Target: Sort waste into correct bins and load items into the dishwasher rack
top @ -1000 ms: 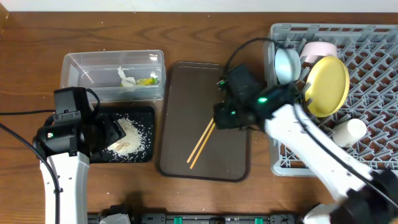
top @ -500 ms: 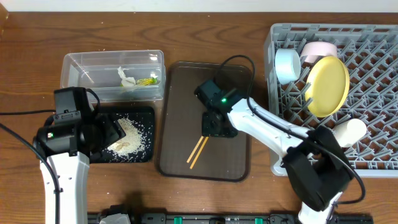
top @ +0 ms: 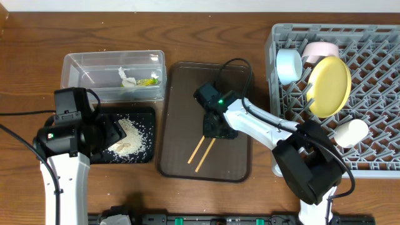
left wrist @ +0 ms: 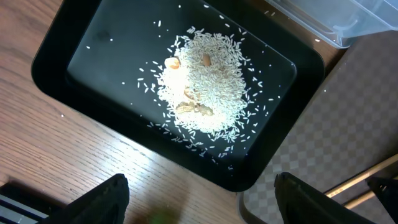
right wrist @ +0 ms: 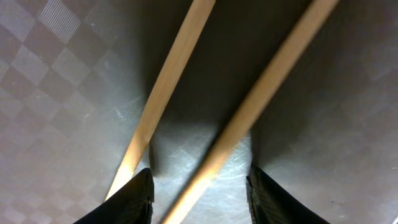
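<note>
Chopsticks on the brown tray at the middle of the overhead view seem to be the step in hand: the fingers of the right gripper are held apart over them, so a squeeze and a shift to the right on the tray are called for next.

Lab tabletop rig: wooden table, dishwasher rack.

A brown wooden table with a straight, plain grain fills nearly the whole view, evenly lit from above with a soft sheen on the wood, and a pale strip runs beyond its far edge.
</note>
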Controlling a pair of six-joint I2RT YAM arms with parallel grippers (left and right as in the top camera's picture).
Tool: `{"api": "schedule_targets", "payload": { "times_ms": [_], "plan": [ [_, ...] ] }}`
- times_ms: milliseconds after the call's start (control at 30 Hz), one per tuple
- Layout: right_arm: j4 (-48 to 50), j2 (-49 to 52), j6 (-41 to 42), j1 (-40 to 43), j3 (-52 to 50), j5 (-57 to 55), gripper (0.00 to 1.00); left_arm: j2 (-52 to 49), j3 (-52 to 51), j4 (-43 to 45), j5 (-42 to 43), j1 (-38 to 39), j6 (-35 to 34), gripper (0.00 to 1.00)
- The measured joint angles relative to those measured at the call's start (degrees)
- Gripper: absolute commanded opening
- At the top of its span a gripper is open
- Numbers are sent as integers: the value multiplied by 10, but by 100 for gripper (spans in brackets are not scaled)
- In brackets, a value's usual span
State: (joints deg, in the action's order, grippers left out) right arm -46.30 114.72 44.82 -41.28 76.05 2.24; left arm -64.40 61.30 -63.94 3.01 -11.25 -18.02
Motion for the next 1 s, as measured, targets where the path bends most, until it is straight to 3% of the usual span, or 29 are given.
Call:
{"api": "schedule_targets", "payload": {
  "times_ms": [400, 500, 800, 1000],
  "plan": [
    [-28, 0, 6, 0, 0, -19, 15, 0, 0, 0, 0, 0, 0, 78],
    [-29, 0, 9, 1, 0, -20, 4, 0, 0, 0, 0, 0, 0, 78],
    [-34, -10, -19, 38, 0, -20, 1, 0, 0, 0, 0, 0, 0, 78],
    [-57, -103, -101, 96, 0, -20, 1, 0, 0, 0, 0, 0, 0, 78]
  ]
}}
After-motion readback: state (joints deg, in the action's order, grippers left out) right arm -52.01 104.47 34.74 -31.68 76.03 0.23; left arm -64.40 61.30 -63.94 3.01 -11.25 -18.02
